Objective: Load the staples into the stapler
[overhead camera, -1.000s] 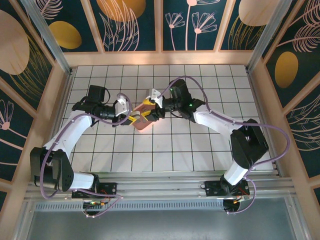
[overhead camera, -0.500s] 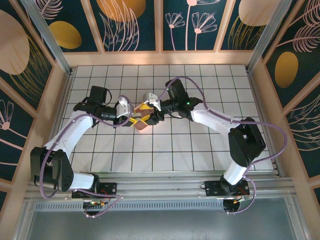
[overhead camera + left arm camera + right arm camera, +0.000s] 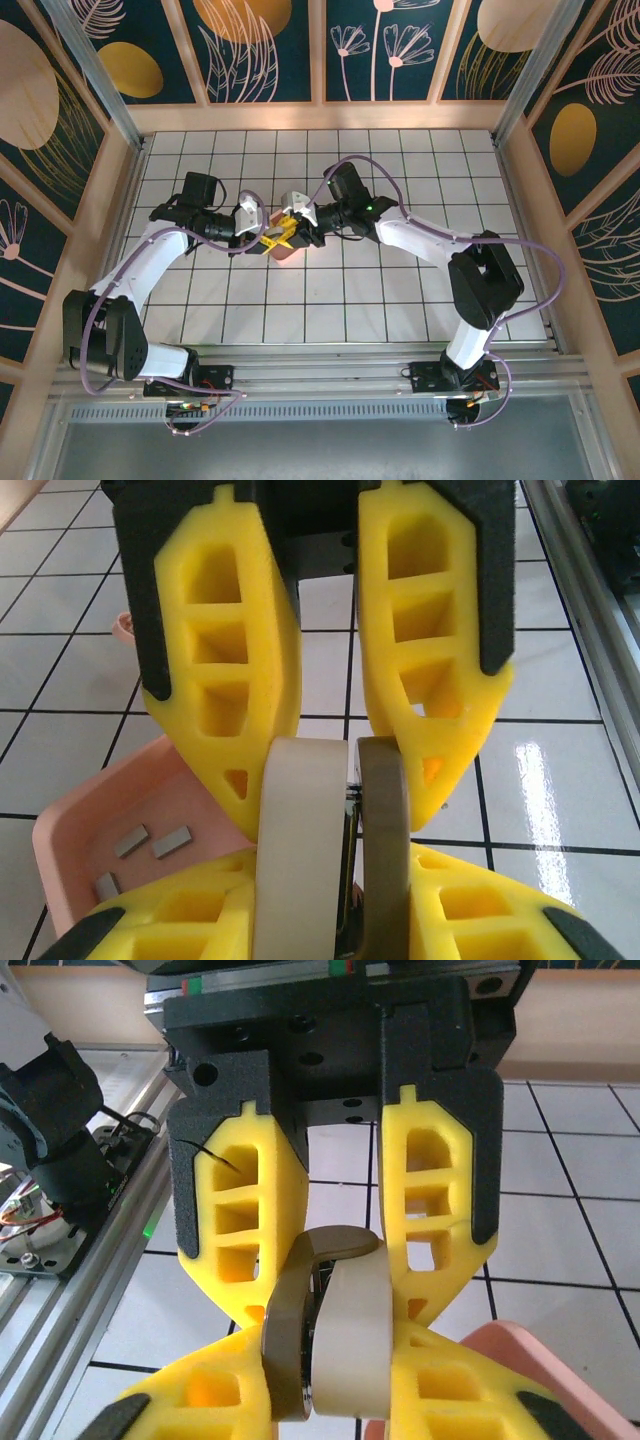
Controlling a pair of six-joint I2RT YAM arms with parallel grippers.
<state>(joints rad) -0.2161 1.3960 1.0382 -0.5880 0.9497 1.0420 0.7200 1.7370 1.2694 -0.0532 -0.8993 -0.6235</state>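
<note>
Yellow foam fingers [image 3: 225, 680] of the left claw [image 3: 335, 805] press from both sides on the stapler [image 3: 300, 860], a small body with a cream half and an olive-brown half, seen end-on. This claw is clamped on it. The right claw [image 3: 335, 1305] comes from the opposite side. Its yellow tips are closed against the same stapler, so both claws grip it between them.

The staples [image 3: 171, 841] are three short grey metal strips. They lie loose and flat on the floor of the pink tray [image 3: 60, 840], two side by side and one a little apart near the tray's wall. None of them touches the stapler or either claw.

From above, the two claws meet at the tray, near the middle of the white tiled tabletop [image 3: 400, 300]. The left arm reaches in from the left and the right arm from the right. The tray sits on the tiles just under the held stapler.
</note>
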